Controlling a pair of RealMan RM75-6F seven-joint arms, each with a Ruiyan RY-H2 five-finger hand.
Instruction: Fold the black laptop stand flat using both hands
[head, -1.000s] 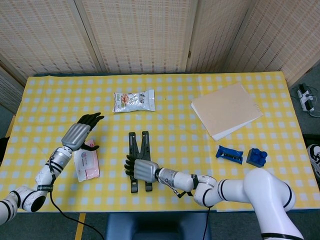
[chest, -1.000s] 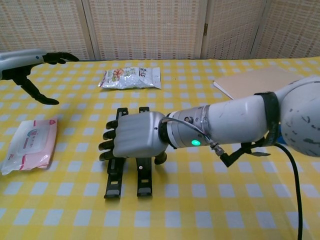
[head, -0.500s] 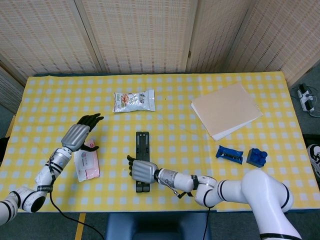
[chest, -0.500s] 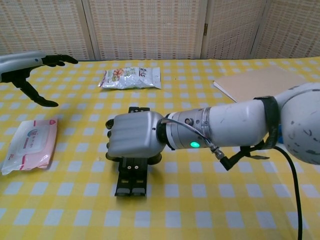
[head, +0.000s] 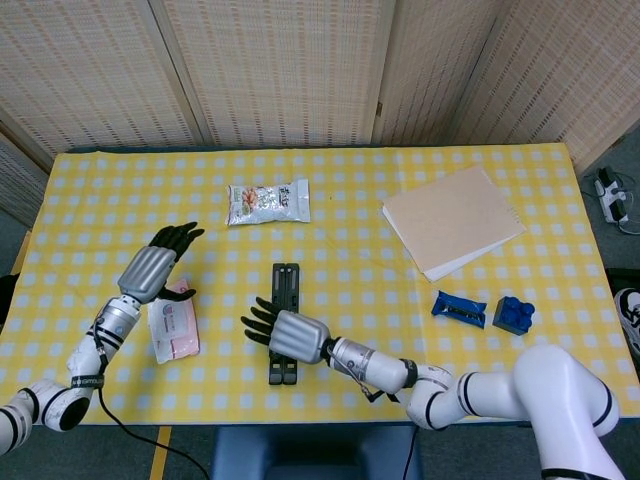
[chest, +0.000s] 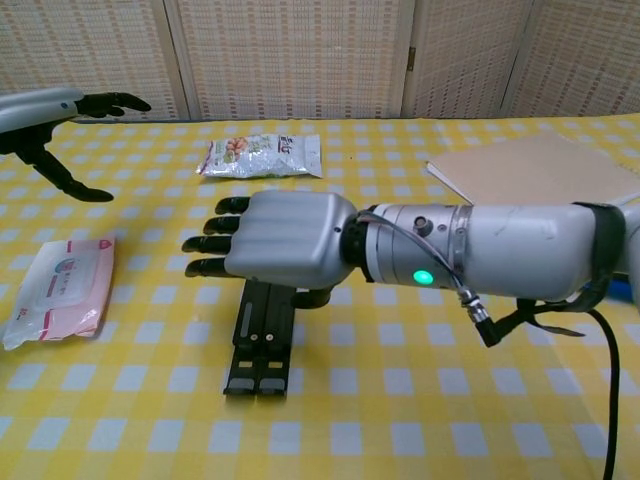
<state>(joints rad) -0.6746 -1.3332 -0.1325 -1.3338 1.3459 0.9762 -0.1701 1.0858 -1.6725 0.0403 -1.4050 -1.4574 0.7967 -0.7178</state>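
The black laptop stand (head: 284, 322) (chest: 260, 340) lies flat on the yellow checked table, its two bars closed together side by side. My right hand (head: 283, 333) (chest: 280, 245) hovers just above the stand's middle, fingers stretched out leftward and apart, holding nothing. In the chest view it hides the stand's far end. My left hand (head: 155, 266) (chest: 60, 125) is raised at the left, well away from the stand, fingers spread and empty.
A pink wipes pack (head: 172, 327) (chest: 58, 290) lies under my left hand. A snack bag (head: 268, 201) (chest: 260, 156) sits behind the stand. A tan folder (head: 452, 220) lies at the right, a blue-wrapped snack bar and a blue block (head: 486, 311) nearer the front.
The stand's two splayed legs came together into one flat bar. My right hand then let go, lifted off it and spread its fingers. The left hand barely moved.
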